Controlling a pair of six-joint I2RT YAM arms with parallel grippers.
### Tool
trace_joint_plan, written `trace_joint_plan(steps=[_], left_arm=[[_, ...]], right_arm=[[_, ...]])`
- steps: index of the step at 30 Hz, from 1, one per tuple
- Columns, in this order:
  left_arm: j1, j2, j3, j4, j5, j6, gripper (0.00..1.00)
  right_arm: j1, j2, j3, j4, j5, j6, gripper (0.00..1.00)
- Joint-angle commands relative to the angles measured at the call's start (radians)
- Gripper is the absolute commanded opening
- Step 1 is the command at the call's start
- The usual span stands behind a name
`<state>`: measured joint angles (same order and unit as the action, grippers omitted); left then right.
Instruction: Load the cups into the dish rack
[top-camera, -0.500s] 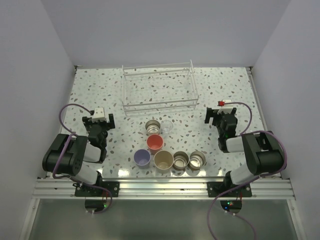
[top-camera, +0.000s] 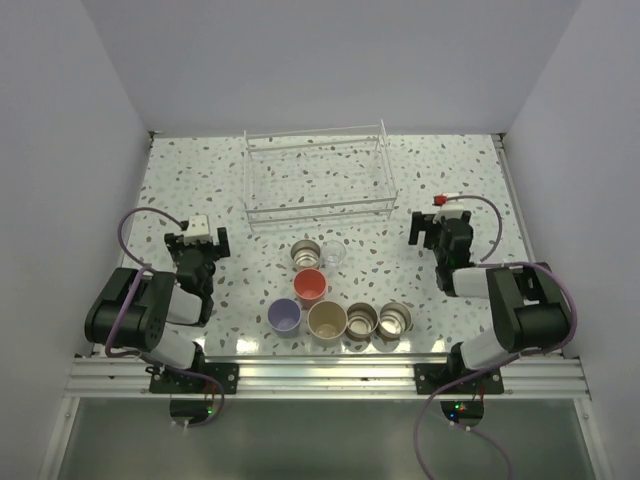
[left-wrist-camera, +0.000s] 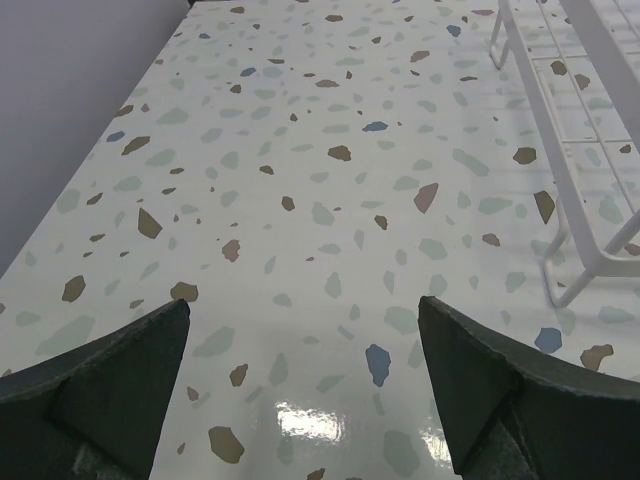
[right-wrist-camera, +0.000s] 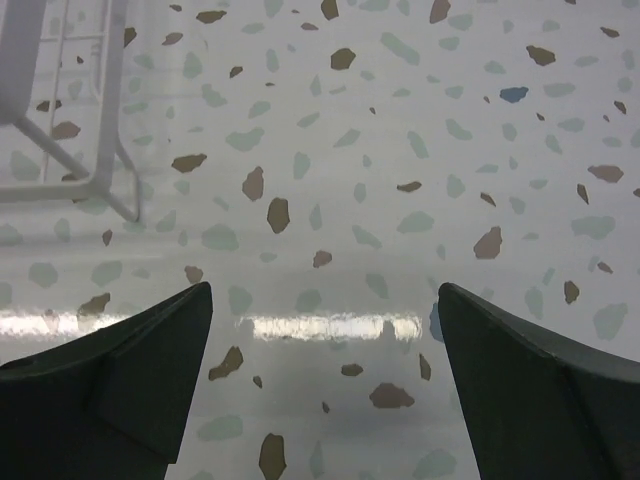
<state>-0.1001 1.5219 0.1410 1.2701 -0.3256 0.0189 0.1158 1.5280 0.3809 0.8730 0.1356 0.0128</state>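
The cups stand in a cluster at the table's front centre: a steel cup (top-camera: 306, 253) and a tiny clear cup (top-camera: 334, 253) behind, a coral-red cup (top-camera: 310, 285) in the middle. In front stand a lavender cup (top-camera: 285, 316), a beige cup (top-camera: 327, 320) and two steel cups (top-camera: 361, 320) (top-camera: 394, 320). The white wire dish rack (top-camera: 315, 213) sits behind them, with nothing in it. My left gripper (top-camera: 196, 238) (left-wrist-camera: 303, 302) is open over bare table, left of the cups. My right gripper (top-camera: 440, 225) (right-wrist-camera: 324, 287) is open too, right of them.
A corner of the dish rack (left-wrist-camera: 570, 170) shows at the right of the left wrist view, and another corner of it (right-wrist-camera: 90, 110) at the upper left of the right wrist view. White walls enclose the speckled table (top-camera: 180, 180) on three sides.
My right gripper has shifted slightly toward the back of the table. The left arm and the cups have not moved.
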Motion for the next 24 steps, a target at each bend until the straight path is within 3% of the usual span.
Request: trace_joint_plan(steps=[1,3,5,9,12,14,18,24], left_arm=[[0.002,-0.009,0.012,0.123,-0.001,-0.011,1.0],[0.002,-0.009,0.012,0.12,-0.001,-0.011,1.0],[0.002,-0.009,0.012,0.123,0.0,-0.013,1.0],[0.002,-0.008,0.012,0.123,-0.001,-0.011,1.0],[0.002,-0.008,0.012,0.123,0.0,-0.011,1.0],[0.002,-0.008,0.012,0.121,-0.001,-0.011,1.0],[0.002,-0.009,0.012,0.121,-0.001,-0.011,1.0],[0.002,-0.008,0.012,0.121,-0.001,-0.011,1.0]], right_arm=[[-0.005,-0.065,0.252,-0.435,-0.008,0.015,0.98],[-0.005,-0.069,0.352,-0.567,-0.065,0.03,0.98],[-0.002,-0.118,0.378,-0.591,-0.108,0.036,0.98],[-0.002,-0.253,0.449,-0.812,0.008,0.074,0.98],[0.004,-0.307,0.545,-1.025,0.07,0.231,0.98],[0.001,-0.299,0.575,-1.112,0.14,0.464,0.98],[0.001,-0.23,0.688,-1.271,-0.079,0.48,0.98],[0.015,-0.342,0.717,-1.266,-0.304,0.553,0.98]])
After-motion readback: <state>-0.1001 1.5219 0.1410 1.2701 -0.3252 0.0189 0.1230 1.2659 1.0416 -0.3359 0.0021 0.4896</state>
